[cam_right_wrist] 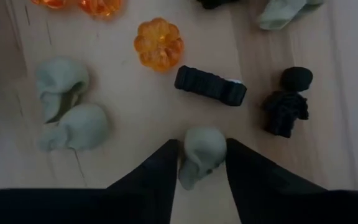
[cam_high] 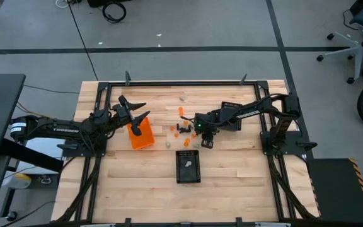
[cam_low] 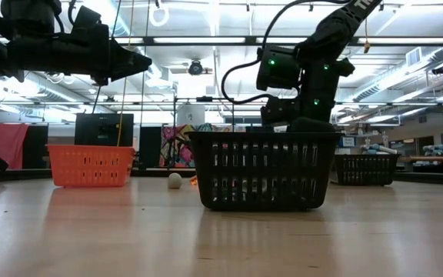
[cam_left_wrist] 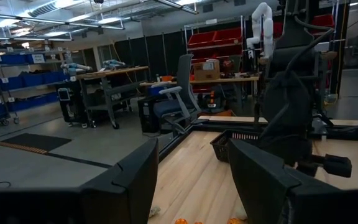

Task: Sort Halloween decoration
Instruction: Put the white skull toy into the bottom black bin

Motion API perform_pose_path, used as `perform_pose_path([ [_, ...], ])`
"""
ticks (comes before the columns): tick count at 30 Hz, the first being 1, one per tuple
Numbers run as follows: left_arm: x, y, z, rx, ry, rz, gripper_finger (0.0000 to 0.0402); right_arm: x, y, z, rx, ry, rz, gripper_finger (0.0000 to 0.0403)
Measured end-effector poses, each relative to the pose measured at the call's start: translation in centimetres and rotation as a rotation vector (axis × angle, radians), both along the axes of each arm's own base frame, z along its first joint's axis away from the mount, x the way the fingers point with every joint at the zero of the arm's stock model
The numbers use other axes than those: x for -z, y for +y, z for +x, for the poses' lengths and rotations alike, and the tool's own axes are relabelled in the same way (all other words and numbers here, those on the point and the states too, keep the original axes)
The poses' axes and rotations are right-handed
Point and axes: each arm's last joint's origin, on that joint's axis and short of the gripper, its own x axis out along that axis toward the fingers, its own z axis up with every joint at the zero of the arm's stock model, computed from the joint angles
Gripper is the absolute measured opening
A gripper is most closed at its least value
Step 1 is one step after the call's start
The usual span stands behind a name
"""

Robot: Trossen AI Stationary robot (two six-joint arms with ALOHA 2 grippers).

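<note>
Small Halloween pieces lie on the wooden table around my right gripper (cam_right_wrist: 199,171): an orange pumpkin (cam_right_wrist: 159,43), a black ribbed piece (cam_right_wrist: 210,86), a black skeleton figure (cam_right_wrist: 286,102) and pale skull-like pieces (cam_right_wrist: 64,112). The right gripper (cam_high: 205,140) points steeply down at table centre, its fingers closed against a pale skull piece (cam_right_wrist: 199,152). My left gripper (cam_high: 137,112) hangs open above the orange bin (cam_high: 141,135) at the left, nothing between its fingers (cam_left_wrist: 194,186). My right gripper pinches the pale skull piece by its two opposite sides (cam_right_wrist: 188,155) between its two fingers. The fingers come from above, pointing steeply down. The piece lies on the table.
A black mesh bin (cam_high: 188,167) stands near the front centre with a pale piece inside; it hides the right gripper in the low view (cam_low: 264,169). A second black bin (cam_high: 230,115) sits under the right arm. More pieces (cam_high: 181,129) are scattered between the bins.
</note>
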Motion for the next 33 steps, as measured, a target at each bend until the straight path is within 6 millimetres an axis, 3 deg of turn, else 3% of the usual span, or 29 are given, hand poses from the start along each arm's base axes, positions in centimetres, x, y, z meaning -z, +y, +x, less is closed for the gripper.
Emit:
perform_pose_path([
  [5, 0.0, 0.0, 0.0, 0.000, 0.000, 0.000, 0.0203, 0.0, 0.0, 0.1, 0.002, -0.007, -0.007, 0.0102],
  [10, 0.0, 0.0, 0.0, 0.000, 0.001, 0.000, 0.0203, -0.6, 0.1, 0.5, -0.004, 0.015, -0.019, 0.0095],
  [18, 0.0, 0.0, 0.0, 0.000, 0.004, 0.000, 0.0203, -4.0, 1.5, 2.7, -0.060, -0.016, -0.027, 0.0095],
  [26, 0.1, 0.0, 0.0, 0.000, 0.008, -0.001, 0.0203, -7.2, 5.2, 4.8, -0.228, -0.162, 0.150, 0.0095],
  [33, 0.1, 0.0, 0.0, 0.000, 0.007, -0.001, 0.0203, -7.1, 9.1, 5.5, -0.330, -0.227, 0.208, 0.0095],
])
